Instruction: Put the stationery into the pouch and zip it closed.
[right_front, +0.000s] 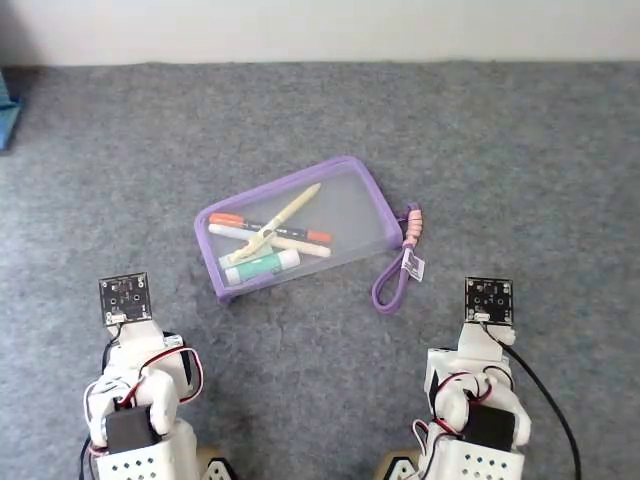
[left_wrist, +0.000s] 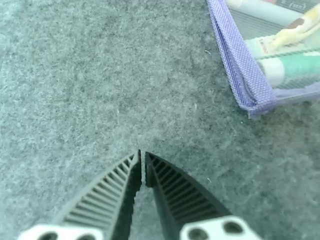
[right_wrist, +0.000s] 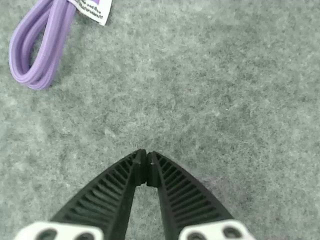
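Note:
A purple-trimmed mesh pouch (right_front: 345, 205) lies in the middle of the grey carpet, tilted, with its purple wrist strap (right_front: 392, 283) trailing off its right end. Inside it lie an orange-capped marker (right_front: 268, 224), a cream pen (right_front: 285, 215), a white pen and a green glue stick (right_front: 262, 265). My left gripper (left_wrist: 142, 162) is shut and holds nothing, above bare carpet near the pouch's corner (left_wrist: 250, 95). My right gripper (right_wrist: 146, 162) is shut too, over the carpet near the strap loop (right_wrist: 37, 47). Both arms sit folded at the near edge.
Grey carpet (right_front: 500, 150) covers the whole table. A blue object (right_front: 6, 120) pokes in at the far left edge. A white wall runs along the back. The left arm's base (right_front: 135, 420) and the right arm's base (right_front: 475, 420) stand at the front.

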